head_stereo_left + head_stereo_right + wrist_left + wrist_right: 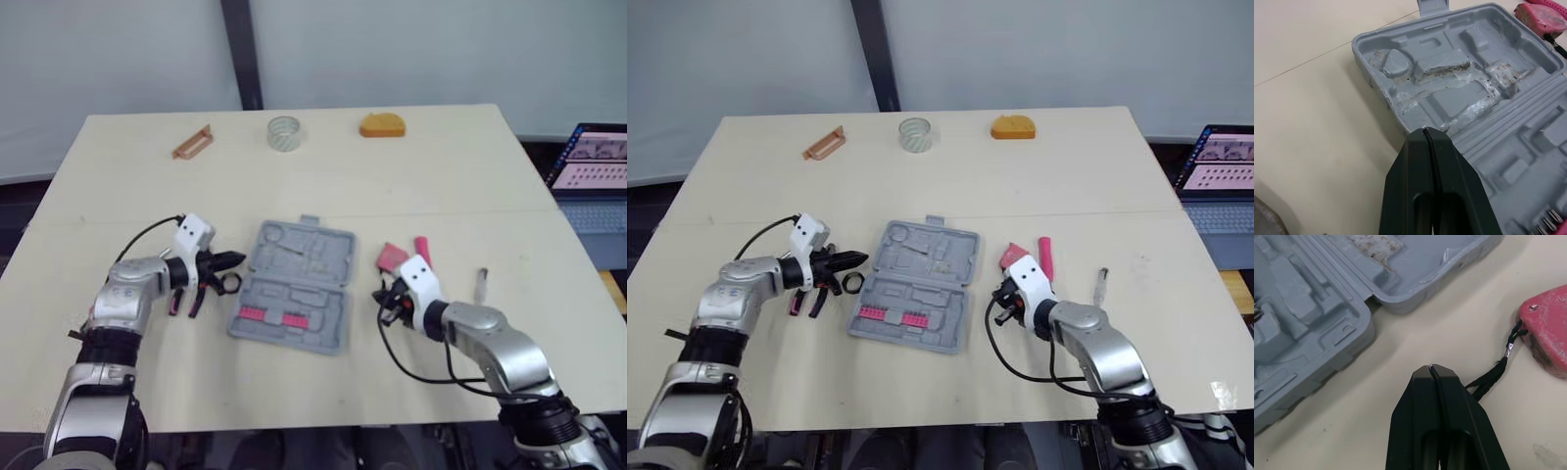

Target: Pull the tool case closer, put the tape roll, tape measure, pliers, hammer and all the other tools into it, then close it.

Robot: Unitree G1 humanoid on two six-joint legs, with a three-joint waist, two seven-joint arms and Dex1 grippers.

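The grey tool case (294, 284) lies open in the middle of the table, with a row of pink bits (269, 315) in its near half. My left gripper (238, 259) is shut and empty, its tip (1425, 130) just off the case's left edge. Pliers with pink handles (186, 299) and a small black ring (227, 284) lie below it. My right gripper (381, 297) is shut on nothing, right of the case, next to the black strap (1493, 377) of the pink tape measure (392, 257). A clear glass stands at the back.
A pink-handled tool (423, 250) and a small metal bit (481, 285) lie right of the tape measure. An orange object (381, 125) and a brown tool (192, 143) sit near the far edge. A laptop (593, 176) stands beyond the table's right side.
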